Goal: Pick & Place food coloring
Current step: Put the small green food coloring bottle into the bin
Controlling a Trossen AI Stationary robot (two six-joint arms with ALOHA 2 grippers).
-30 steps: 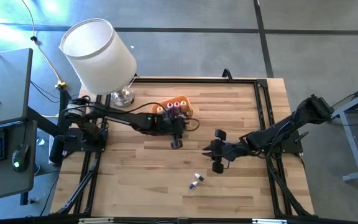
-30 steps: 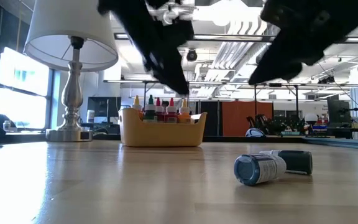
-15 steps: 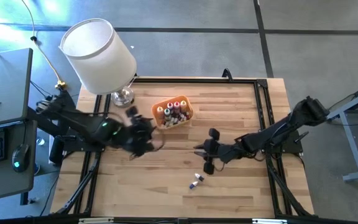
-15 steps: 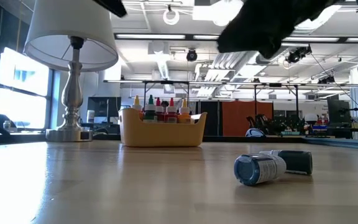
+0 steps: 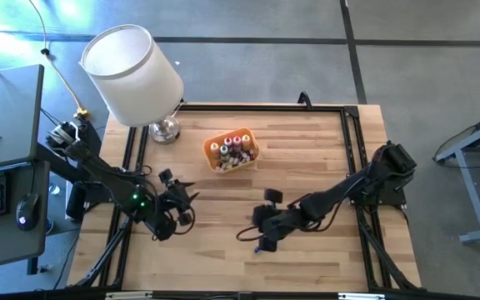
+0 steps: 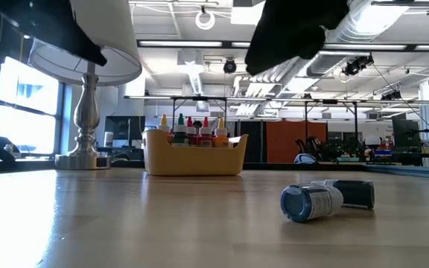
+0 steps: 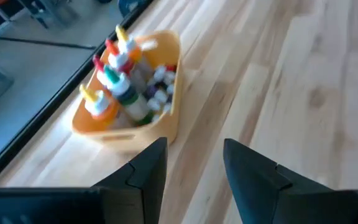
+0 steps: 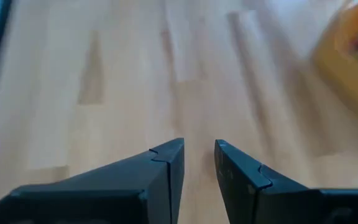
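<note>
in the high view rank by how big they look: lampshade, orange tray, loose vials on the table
1. lampshade
2. orange tray
3. loose vials, tiny and partly hidden under the right gripper

The lampshade sits nearer the overhead camera, inflating it somewhat.

Even, bright overhead light; the wooden table (image 5: 307,142) shows only soft, short shadows under the arms. In the low view, ceiling lights (image 6: 207,15) and a window (image 6: 21,97) at the left glare white, the near tabletop is soft, and the dark arms overhead are smeared. Both wrist views are blurred; the orange tray (image 7: 135,124) lacks crisp edges.
</note>
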